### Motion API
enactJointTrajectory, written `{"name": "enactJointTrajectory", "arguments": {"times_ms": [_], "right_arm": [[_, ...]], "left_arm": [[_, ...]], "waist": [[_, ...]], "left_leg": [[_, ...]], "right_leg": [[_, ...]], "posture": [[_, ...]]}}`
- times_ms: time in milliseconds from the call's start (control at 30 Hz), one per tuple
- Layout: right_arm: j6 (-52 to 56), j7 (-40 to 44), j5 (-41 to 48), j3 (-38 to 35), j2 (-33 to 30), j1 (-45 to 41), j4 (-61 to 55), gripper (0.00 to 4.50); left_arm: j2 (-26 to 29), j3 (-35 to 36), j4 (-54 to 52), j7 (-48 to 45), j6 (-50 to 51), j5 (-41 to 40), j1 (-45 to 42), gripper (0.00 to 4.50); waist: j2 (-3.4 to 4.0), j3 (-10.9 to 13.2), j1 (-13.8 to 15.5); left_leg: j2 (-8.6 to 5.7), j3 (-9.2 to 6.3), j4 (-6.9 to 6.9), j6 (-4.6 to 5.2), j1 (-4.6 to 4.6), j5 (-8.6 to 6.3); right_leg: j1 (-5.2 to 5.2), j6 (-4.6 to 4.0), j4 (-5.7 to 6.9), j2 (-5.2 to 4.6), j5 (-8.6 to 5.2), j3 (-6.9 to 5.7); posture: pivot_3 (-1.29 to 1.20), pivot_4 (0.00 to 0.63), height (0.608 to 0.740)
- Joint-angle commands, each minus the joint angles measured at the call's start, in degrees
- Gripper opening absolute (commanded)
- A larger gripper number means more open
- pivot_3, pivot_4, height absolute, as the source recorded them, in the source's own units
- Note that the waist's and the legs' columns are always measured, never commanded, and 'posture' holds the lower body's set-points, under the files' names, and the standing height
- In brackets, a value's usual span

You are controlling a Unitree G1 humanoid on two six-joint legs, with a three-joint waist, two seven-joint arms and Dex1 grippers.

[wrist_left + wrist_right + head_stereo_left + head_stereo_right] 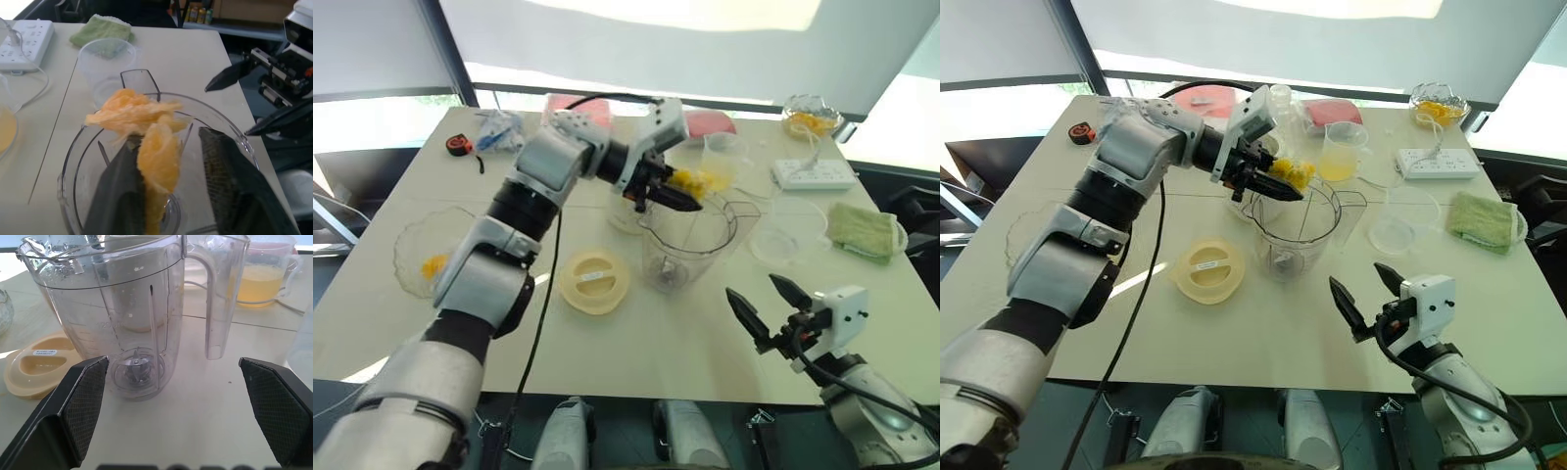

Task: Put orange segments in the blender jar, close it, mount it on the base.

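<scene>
The blender jar (122, 308) is clear, smooth plastic, glossy along its rim, with small bright metal blades (135, 366) at its bottom. At its 9 o'clock in the head views a round lid (594, 281) looks like matt cream plastic. The orange segments (142, 127) are wet and glossy, with pale stringy pith. The left gripper (190, 166) has matt black fingers (230, 171) faced with finely dimpled, rubbery-looking pads; the right gripper (176, 401) has the same rough pads. The table (685, 333) is smooth, matt and off-white. At the jar's 2 o'clock lies a green cloth (862, 231), soft and nubbly, perhaps terry, beside a glossy white plastic power strip (815, 174)
</scene>
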Motion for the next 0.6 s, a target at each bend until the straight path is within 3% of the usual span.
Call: {"name": "enactJointTrajectory", "arguments": {"times_ms": [33,267,600], "right_arm": [[-1.88,-0.17,-0.73,-0.22,0.28,-0.18,-0.25,4.5],[-2.81,0.52,-0.82,-0.45,0.0,-0.1,1.0,4.5],[-4.04,-0.45,-1.92,0.21,0.77,-2.28,2.56,4.5]], "left_arm": [[-0.32,3.16,0.7,0.35,-3.73,0.92,-2.46,3.54],[0.87,3.48,-3.52,-3.19,-4.24,1.16,-1.9,3.54],[2.46,-4.25,-8.18,-4.12,-20.7,12.39,2.31,3.54]], "waist": [[0.0,0.0,-0.02],[0.0,0.01,0.05],[0.02,-0.01,0.1]], "left_leg": [[0.0,0.0,0.0,0.0,0.0,0.0],[0.01,-0.02,0.0,0.01,-0.01,0.0],[0.01,0.0,0.0,0.01,0.01,0.0]], "right_leg": [[0.0,0.0,0.0,0.0,0.0,0.0],[0.0,0.0,0.0,0.0,0.0,-0.01],[0.0,0.0,0.03,0.01,0.01,0.01]], "posture": [[0.0,0.15,0.74],[0.0,0.15,0.74],[0.0,0.15,0.74]]}}
